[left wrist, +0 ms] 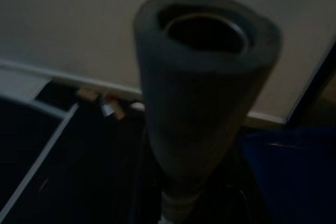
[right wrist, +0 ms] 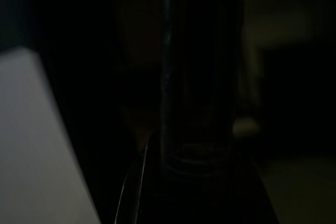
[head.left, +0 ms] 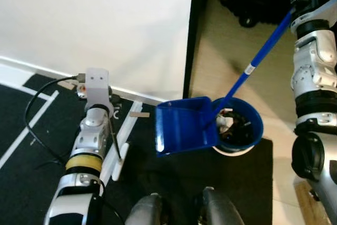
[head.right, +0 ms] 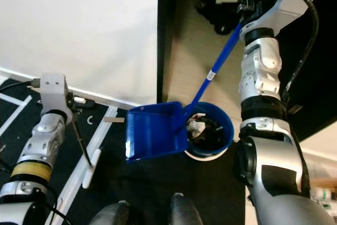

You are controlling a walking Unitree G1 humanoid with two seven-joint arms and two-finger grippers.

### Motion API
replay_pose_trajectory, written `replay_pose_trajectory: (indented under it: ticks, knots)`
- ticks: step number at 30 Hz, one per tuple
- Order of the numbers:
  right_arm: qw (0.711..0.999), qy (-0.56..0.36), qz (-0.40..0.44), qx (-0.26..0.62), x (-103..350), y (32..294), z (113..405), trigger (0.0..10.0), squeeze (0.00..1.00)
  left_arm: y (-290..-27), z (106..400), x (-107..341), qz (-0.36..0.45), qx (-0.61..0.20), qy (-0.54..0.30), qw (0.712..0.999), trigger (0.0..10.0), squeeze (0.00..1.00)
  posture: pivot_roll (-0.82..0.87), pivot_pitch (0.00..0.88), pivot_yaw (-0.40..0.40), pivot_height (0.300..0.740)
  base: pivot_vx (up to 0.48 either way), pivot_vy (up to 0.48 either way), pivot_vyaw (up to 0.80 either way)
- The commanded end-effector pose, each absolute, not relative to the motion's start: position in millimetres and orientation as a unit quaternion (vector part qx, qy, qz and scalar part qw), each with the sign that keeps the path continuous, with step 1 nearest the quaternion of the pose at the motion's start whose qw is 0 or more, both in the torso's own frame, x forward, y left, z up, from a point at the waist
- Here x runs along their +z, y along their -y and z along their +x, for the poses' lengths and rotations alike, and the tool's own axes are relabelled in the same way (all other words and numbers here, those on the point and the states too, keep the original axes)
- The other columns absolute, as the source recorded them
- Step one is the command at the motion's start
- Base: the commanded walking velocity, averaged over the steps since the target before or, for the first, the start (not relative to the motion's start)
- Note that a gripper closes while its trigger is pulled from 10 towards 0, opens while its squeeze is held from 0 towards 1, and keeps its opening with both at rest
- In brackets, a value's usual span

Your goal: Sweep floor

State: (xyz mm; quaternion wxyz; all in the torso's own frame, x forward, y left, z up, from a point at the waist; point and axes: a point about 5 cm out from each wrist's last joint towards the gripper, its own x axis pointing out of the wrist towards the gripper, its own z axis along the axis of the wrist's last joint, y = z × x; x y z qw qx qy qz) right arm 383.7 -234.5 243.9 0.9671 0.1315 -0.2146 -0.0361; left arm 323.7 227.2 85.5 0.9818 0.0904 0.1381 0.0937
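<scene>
At the bottom centre of the right eye view, the robot's two grey feet (head.right: 150, 212) stand on a black mat (head.right: 158, 183). Lower left, the left arm reaches forward. Its gripper (head.right: 73, 110) holds a thin dark broom handle (head.right: 82, 140) that runs down to a white broom head (head.right: 89, 169) lying on the mat; whether the fingers are clamped on it cannot be told. The left wrist view is taken up by a dark grey foam grip end (left wrist: 205, 77), probably the handle's top.

Mid-frame, the blue dustpan (head.right: 155, 130) is tipped up, its rear at the rim of a blue bin (head.right: 224, 130) that contains debris. The dustpan's long blue handle (head.right: 218, 61) rises to the upper right, where the right gripper (head.right: 247, 6) meets it; finger state cannot be told. Beyond are a white wall (head.right: 79, 25) and a tan floor (head.right: 184, 67).
</scene>
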Motion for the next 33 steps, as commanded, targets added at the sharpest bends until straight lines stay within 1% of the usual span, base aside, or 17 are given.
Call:
replay_pose_trajectory:
  ticks: [1,6,15,16,18,22,25,27,30,33]
  knots:
    - [0.959,0.239,0.145,-0.039,256.9,236.0,381.9,10.0,0.00,-231.7,326.2,93.8,0.109,0.096,-0.122,0.982,10.0,0.00,0.04,0.016,0.003,0.740,0.000,0.480,-0.80]
    - [0.964,0.215,0.141,-0.063,232.9,237.6,374.9,10.0,0.00,-234.3,326.6,92.7,0.119,0.094,-0.125,0.981,10.0,0.00,0.04,0.018,0.004,0.740,0.000,0.480,-0.80]
    - [0.978,0.140,0.124,-0.094,183.1,239.2,361.5,10.0,0.00,-233.5,329.7,95.4,0.124,0.088,-0.123,0.981,10.0,0.00,0.04,0.023,0.013,0.740,0.000,0.480,-0.80]
    - [0.978,0.140,0.124,-0.094,183.1,239.2,361.5,10.0,0.00,-233.5,329.7,95.4,0.124,0.088,-0.123,0.981,10.0,0.00,0.04,0.023,0.013,0.740,0.000,0.480,-0.80]
    - [0.985,0.099,0.103,-0.096,159.2,236.4,355.3,10.0,0.00,-233.1,329.8,95.1,0.125,0.087,-0.122,0.981,10.0,0.00,0.04,0.023,0.013,0.740,0.000,0.480,0.00]
    - [0.987,0.081,0.096,-0.101,147.4,235.5,350.7,10.0,0.00,-233.0,329.8,94.9,0.126,0.086,-0.122,0.981,10.0,0.00,0.04,0.023,0.013,0.740,0.000,0.480,0.00]
    - [0.988,0.049,0.094,-0.111,121.8,233.1,339.4,10.0,0.00,-234.1,328.5,93.7,0.128,0.087,-0.122,0.980,10.0,0.00,0.04,0.031,0.010,0.740,0.000,0.480,0.00]
    - [0.988,0.049,0.094,-0.111,121.8,233.1,339.4,10.0,0.00,-234.1,328.5,93.7,0.128,0.087,-0.122,0.980,10.0,0.00,0.04,0.031,0.010,0.740,0.000,0.480,0.00]
    - [0.991,0.015,0.073,-0.107,98.5,230.3,330.9,10.0,0.00,-232.6,327.5,93.6,0.129,0.086,-0.121,0.980,10.0,0.00,0.04,0.031,0.010,0.740,0.000,0.480,0.00]
    - [0.992,0.007,0.065,-0.104,92.7,229.2,328.2,10.0,0.00,-231.7,327.2,94.1,0.130,0.085,-0.120,0.981,10.0,0.00,0.04,0.034,0.007,0.740,0.000,0.480,0.00]
